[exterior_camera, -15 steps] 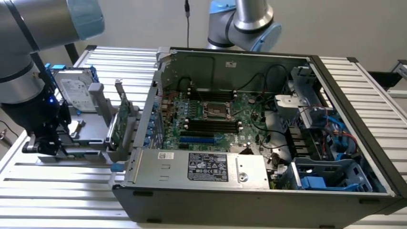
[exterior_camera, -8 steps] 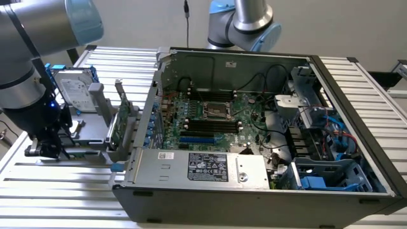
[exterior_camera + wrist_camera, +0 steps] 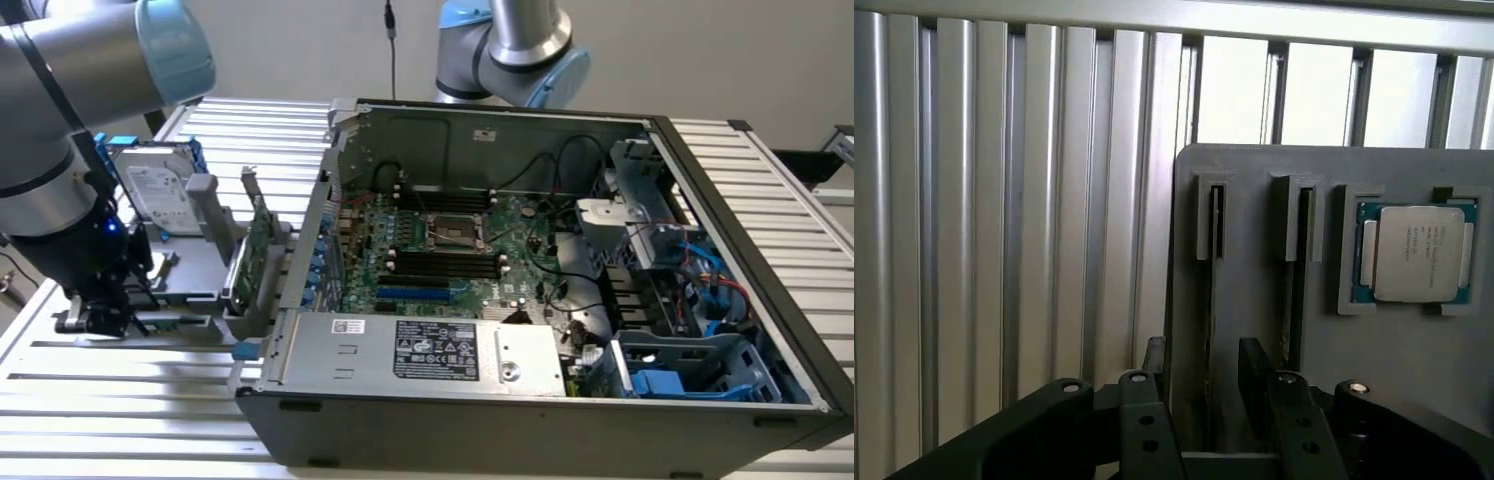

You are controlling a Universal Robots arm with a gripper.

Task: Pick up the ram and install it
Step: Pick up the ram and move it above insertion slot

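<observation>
My gripper (image 3: pixel 1204 365) hangs low over the grey holder plate (image 3: pixel 1254 200), open, one dark finger (image 3: pixel 1154 360) on each side of the plate's left slot. A thin greenish strip, the ram (image 3: pixel 1210 300) seen edge-on, stands in that slot between the fingers, and neither finger touches it. A second such strip (image 3: pixel 1288 290) sits in the neighbouring slot. In the exterior view the gripper (image 3: pixel 100 318) is at the holder (image 3: pixel 194 270) on the exterior view's left, beside the open computer case (image 3: pixel 534 400). The black memory slots (image 3: pixel 441 262) on the motherboard lie bare.
A processor chip (image 3: pixel 1419 252) rests in a pocket of the plate. On the holder stand a silver hard drive with blue rails (image 3: pixel 154 190) and a green expansion card (image 3: pixel 254 250). A second arm (image 3: pixel 514 50) stands behind the case. The table is ribbed aluminium (image 3: pixel 134 420).
</observation>
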